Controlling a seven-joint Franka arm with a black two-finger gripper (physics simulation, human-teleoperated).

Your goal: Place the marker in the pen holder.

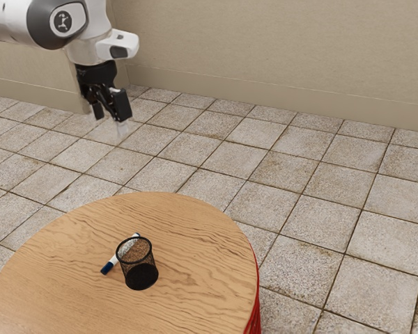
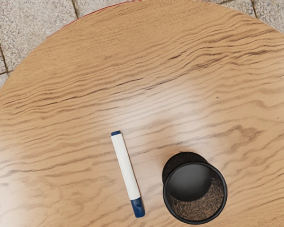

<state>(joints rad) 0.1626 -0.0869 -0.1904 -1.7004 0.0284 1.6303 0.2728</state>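
White and blue, marker (image 2: 126,168) lying flat on the wooden table (image 1: 202,243), well below the gripper (image 1: 110,117), whose fingers are standing wide apart. Black pen holder (image 2: 197,207) standing upright beside it, also below the gripper; in the exterior view its rim and mesh are partly hiding the white barrel. Table's near side running out of both views, arm's upper length cut off

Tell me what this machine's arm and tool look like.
The arm is white and rounded, with a dark grey cap bearing a pale round emblem. A white bulge carries a small dark patch. The tool is black and angular, with two fingers.
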